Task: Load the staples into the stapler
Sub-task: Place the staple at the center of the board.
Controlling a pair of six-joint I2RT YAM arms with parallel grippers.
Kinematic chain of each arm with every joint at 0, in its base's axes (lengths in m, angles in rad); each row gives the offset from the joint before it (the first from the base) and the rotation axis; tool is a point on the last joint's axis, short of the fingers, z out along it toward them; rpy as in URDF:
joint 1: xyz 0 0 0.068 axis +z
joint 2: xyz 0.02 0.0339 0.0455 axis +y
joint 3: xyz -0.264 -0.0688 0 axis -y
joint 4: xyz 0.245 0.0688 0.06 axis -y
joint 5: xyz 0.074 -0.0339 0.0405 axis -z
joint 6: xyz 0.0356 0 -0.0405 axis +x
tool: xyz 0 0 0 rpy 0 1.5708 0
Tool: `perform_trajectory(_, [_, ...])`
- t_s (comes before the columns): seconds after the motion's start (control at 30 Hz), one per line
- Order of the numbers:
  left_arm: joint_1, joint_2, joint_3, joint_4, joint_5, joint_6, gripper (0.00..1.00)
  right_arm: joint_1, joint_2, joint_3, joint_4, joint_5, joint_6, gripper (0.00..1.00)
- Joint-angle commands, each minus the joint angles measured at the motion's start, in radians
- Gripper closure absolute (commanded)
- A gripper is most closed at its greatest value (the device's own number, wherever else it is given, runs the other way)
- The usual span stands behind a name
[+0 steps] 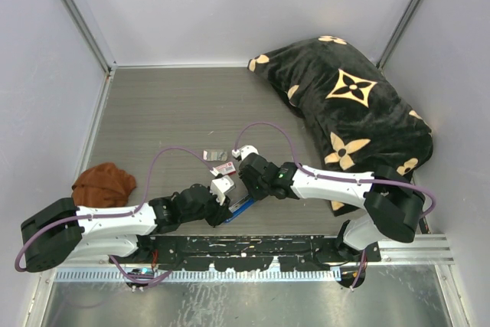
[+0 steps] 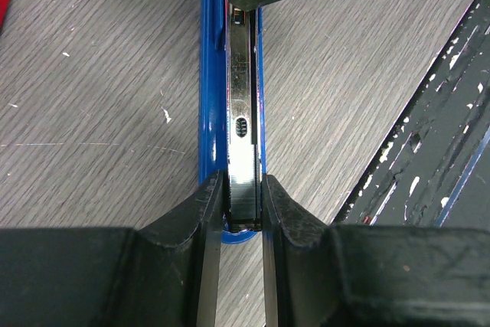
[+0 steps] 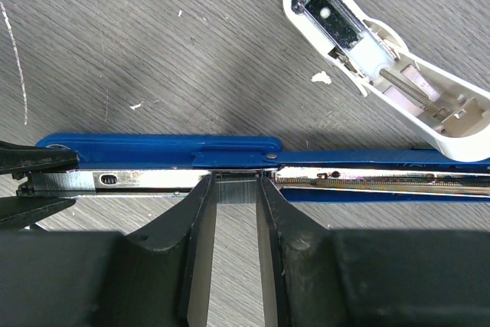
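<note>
Left arm [image 1: 115, 221] and right arm [image 1: 331, 183] stretched low — left pincer [image 2: 243, 189] narrowly clamped the stapler [image 2: 208, 97] end, right pincer [image 3: 236, 181] narrowly pinched the staples [image 3: 236, 191] between its tips.

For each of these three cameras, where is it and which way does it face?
Top external: above and behind the arm bases, looking down at the table; left arm and right arm show, meeting at the blue stapler.
Left wrist: on the left arm, looking down along the stapler; the left hand pinches its silver channel's end.
Right wrist: on the right arm, looking down across the stapler; the right hand pinches the staples.
Shared: both wrist views show the stapler and the other hand.
</note>
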Motion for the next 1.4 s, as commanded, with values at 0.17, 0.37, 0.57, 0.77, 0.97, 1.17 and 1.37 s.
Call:
perform_trajectory(0.17, [-0.005, -0.004, 0.032, 0.014, -0.013, 0.018, 0.86, -0.004, 0.013, 0.037, 0.046, 0.006, 0.003, 0.83])
perform_trajectory(0.37, [-0.003, -0.006, 0.032, 0.014, -0.013, 0.018, 0.86, -0.003, 0.020, 0.065, 0.028, 0.020, -0.006, 0.83])
perform_trajectory(0.57, [-0.004, -0.004, 0.032, 0.014, -0.012, 0.019, 0.86, -0.003, 0.038, 0.085, 0.022, 0.021, -0.010, 0.84])
perform_trajectory(0.77, [-0.005, -0.009, 0.032, 0.014, -0.012, 0.019, 0.87, -0.004, 0.050, 0.097, 0.017, 0.024, -0.010, 0.85])
perform_trajectory(0.97, [-0.005, -0.011, 0.030, 0.014, -0.013, 0.019, 0.87, -0.007, 0.062, 0.115, 0.011, 0.030, -0.011, 0.86])
perform_trajectory(1.17, [-0.005, -0.014, 0.031, 0.014, -0.012, 0.019, 0.87, -0.006, 0.070, 0.116, 0.020, 0.012, -0.005, 0.86])
perform_trajectory(1.37, [-0.005, -0.011, 0.031, 0.015, -0.012, 0.019, 0.87, -0.004, 0.060, 0.115, 0.028, -0.010, 0.009, 0.86])
